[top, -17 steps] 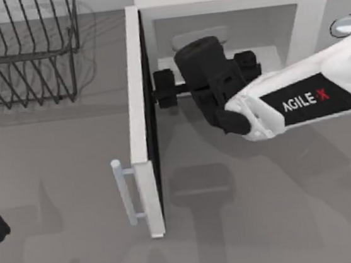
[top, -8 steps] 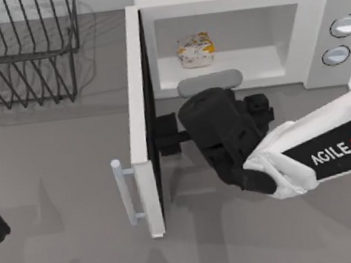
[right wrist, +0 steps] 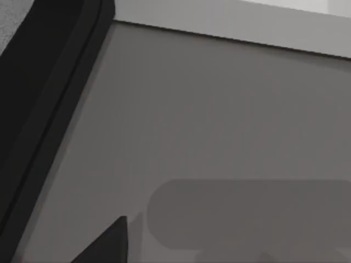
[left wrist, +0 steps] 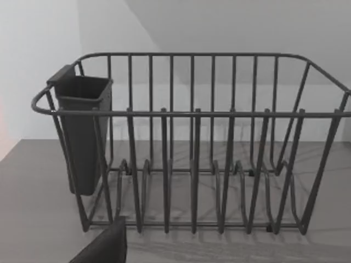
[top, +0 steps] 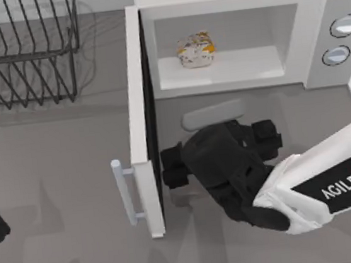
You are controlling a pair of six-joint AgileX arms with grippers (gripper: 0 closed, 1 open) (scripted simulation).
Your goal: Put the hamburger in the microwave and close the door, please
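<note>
resting in the microwave [top: 231, 11], the hamburger [top: 196, 50]; door [top: 140, 110] swung open, right gripper [top: 172, 165] state unclear.

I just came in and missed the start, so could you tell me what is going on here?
The hamburger sits inside the microwave, whose door stands wide open. The right gripper is on the table in front of the cavity, beside the door's dark inner face, carrying nothing. The left arm is parked at the table's left edge, facing the wire dish rack.

Even, bright, diffuse light; soft shadows on table [top: 73, 181]; no glare.
</note>
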